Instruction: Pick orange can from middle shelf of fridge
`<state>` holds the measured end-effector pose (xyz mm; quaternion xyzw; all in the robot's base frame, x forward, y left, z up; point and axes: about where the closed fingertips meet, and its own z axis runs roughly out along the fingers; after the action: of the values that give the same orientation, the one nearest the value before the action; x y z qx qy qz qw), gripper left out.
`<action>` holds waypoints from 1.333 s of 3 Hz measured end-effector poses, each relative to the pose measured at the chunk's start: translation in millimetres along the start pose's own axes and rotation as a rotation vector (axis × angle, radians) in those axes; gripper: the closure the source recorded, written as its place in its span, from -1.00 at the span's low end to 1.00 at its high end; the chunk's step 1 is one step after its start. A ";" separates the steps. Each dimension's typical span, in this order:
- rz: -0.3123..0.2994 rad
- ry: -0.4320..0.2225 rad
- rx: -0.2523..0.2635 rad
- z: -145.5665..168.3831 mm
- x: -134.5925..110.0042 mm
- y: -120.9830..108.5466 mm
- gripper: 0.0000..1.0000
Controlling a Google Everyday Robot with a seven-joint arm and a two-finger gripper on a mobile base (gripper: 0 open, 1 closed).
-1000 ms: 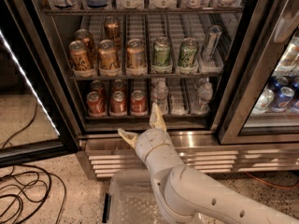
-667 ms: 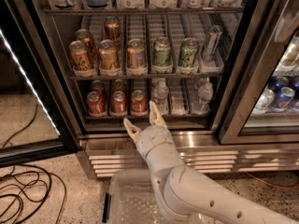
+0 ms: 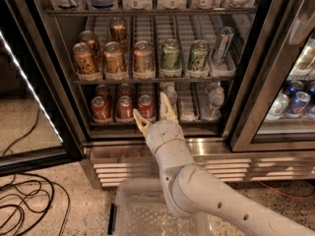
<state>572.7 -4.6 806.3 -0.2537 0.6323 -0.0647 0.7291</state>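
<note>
Several orange cans stand in the left lanes of the middle shelf (image 3: 184, 33) of the open fridge (image 3: 197, 166); the front one nearest me is the orange can (image 3: 143, 58). My gripper (image 3: 153, 112) is open and empty. It points level at the fridge in front of the bottom shelf, below that can and beside the red cans (image 3: 145, 105). Two green cans (image 3: 171, 56) stand right of the orange ones. A silver can (image 3: 222, 44) leans at the shelf's right end.
Bottles fill the top shelf (image 3: 147, 11). Clear water bottles (image 3: 214, 100) stand on the bottom shelf. The open door (image 3: 29, 82) is on the left, a shut glass door (image 3: 295, 97) on the right. A white bin (image 3: 147, 215) and floor cables (image 3: 19, 205) lie below.
My gripper has risen from the fridge's base sill to the bottom shelf's height, moving slightly right and closer to the shelves. The fingers stay spread. The cans have not moved.
</note>
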 end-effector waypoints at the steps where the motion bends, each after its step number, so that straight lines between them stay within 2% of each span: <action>1: 0.001 -0.038 0.010 16.1 -6.0 -9.4 -0.32; 3: 0.068 -0.088 0.008 46.7 -11.1 -22.3 -0.28; 4: 0.112 -0.090 -0.001 58.7 -9.2 -27.6 -0.30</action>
<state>633.3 -7.7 831.2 -0.2209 0.6123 -0.0119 0.7591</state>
